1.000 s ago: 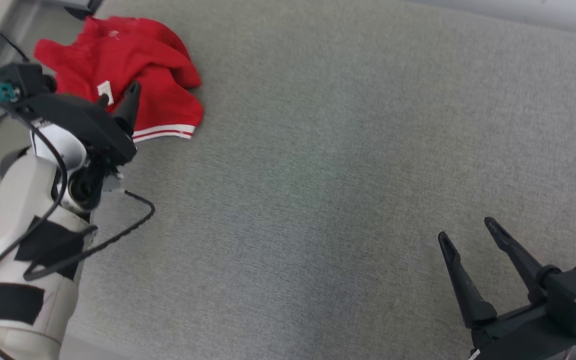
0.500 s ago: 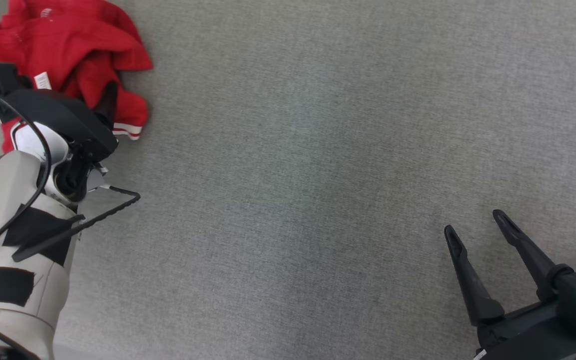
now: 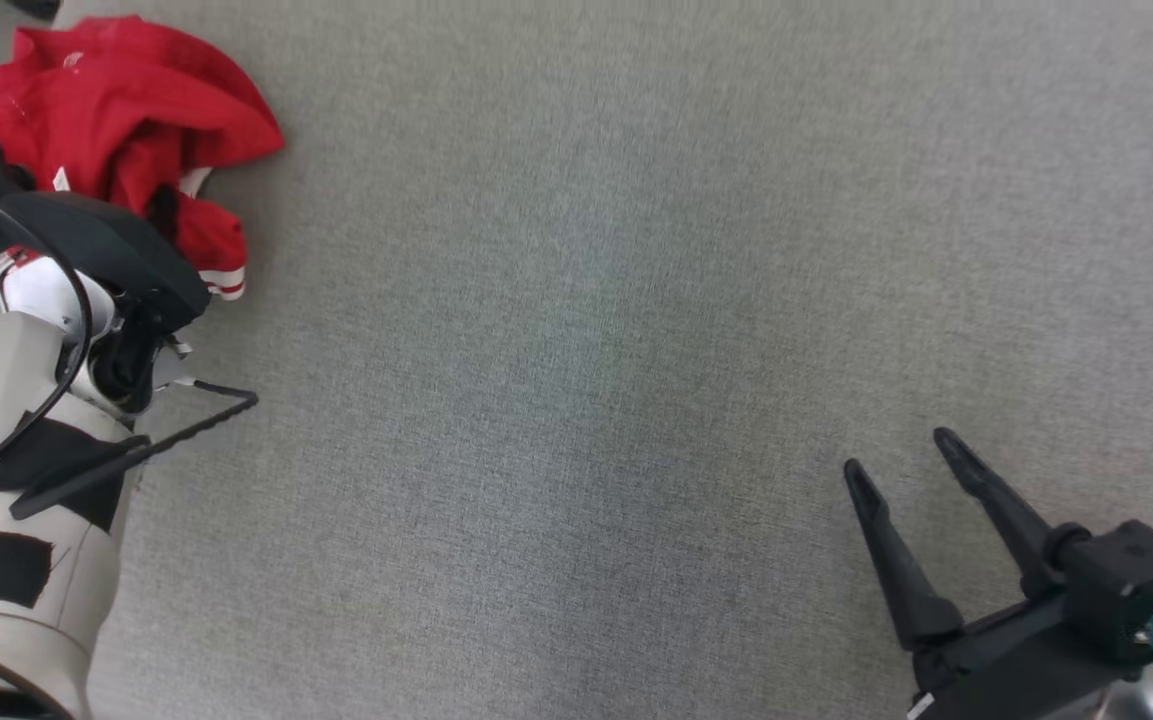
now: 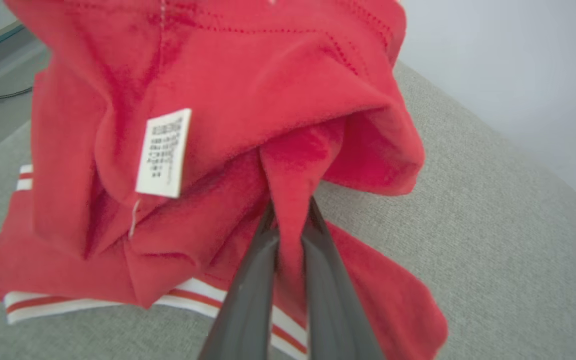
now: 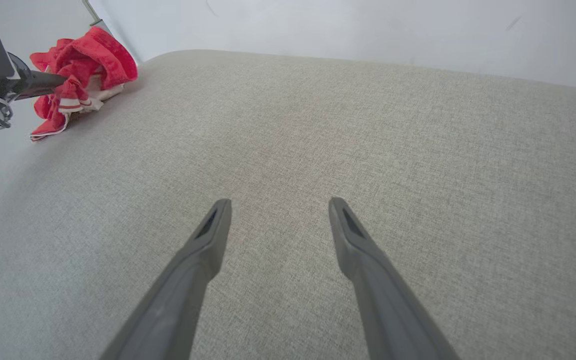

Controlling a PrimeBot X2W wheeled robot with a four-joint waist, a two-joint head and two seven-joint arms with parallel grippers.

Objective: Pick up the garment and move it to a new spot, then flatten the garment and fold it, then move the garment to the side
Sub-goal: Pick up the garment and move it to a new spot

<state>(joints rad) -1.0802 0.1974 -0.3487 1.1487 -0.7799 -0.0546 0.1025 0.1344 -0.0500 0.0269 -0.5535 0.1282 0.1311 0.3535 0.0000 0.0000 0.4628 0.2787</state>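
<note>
A crumpled red garment (image 3: 126,110) with a white-and-red striped hem lies bunched at the far left of the grey surface. My left gripper (image 4: 290,220) is shut on a fold of the red garment (image 4: 248,100), which rises pinched between its two fingers; a white care label (image 4: 164,152) hangs beside the fold. In the head view my left gripper (image 3: 164,205) reaches into the cloth from below. My right gripper (image 3: 901,455) stands open at the lower right, nothing between its fingers. The right wrist view shows the garment (image 5: 85,70) far off at the upper left.
The grey fabric surface (image 3: 586,350) stretches wide between the two arms. Its left edge runs just behind the garment, with a pale wall (image 5: 347,30) beyond the far edge. A black cable (image 3: 136,450) loops off my left forearm.
The head camera has shifted, so the garment sits further left in the picture. My left gripper has closed on a fold and the cloth is more gathered. The right gripper holds its pose.
</note>
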